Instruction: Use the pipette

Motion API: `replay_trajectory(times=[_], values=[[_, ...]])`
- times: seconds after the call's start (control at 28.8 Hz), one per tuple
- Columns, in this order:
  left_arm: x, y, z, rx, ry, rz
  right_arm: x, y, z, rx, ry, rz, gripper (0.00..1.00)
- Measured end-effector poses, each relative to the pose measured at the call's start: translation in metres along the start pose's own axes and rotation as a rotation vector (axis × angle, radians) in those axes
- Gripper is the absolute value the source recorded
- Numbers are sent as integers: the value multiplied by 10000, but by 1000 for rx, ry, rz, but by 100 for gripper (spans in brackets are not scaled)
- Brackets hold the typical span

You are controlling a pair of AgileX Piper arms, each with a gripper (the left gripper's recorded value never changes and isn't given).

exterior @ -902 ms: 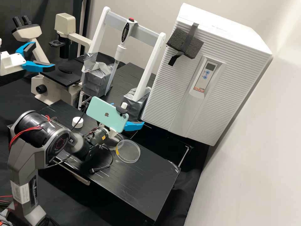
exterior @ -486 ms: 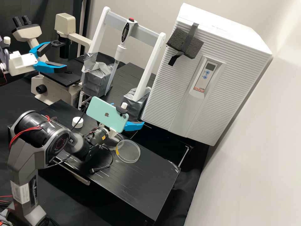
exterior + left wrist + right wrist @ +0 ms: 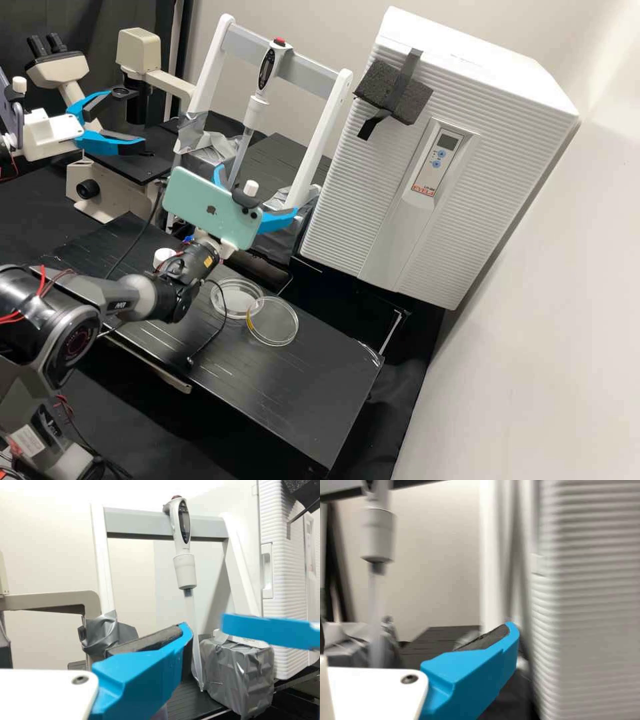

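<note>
Right claw: fingers apart, holding nothing. The pipette hangs upright on the white rack, with its body above this claw and its thin tip just beside the fingers. Left claw: fingers apart, empty, with the pipette well to one side and a microscope below.

Right wrist view: pipette blurred, top cut off. High view: tip end behind phone.
</note>
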State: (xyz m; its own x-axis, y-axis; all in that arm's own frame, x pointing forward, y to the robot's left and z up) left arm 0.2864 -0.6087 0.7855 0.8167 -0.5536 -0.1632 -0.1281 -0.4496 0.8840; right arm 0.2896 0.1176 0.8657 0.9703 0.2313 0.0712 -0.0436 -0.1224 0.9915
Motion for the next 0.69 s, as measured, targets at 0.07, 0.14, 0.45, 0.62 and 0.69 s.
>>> replay_trajectory(times=[0.07, 0.14, 0.45, 0.62, 0.69], values=[[0, 0, 0, 0, 0, 0, 134, -14, -134, -20, 11, 0, 100], [-12, -17, -2, -1, 2, -6, 249, -21, -218, -33, 9, 5, 100], [-65, -84, -17, -28, 10, -32, 665, 50, -486, -40, -29, 20, 100], [-68, -78, -43, -32, 18, -30, 784, 132, -646, -54, -14, 31, 100], [-69, -76, -49, -31, 20, -30, 817, 177, -733, -66, 1, 32, 100]])
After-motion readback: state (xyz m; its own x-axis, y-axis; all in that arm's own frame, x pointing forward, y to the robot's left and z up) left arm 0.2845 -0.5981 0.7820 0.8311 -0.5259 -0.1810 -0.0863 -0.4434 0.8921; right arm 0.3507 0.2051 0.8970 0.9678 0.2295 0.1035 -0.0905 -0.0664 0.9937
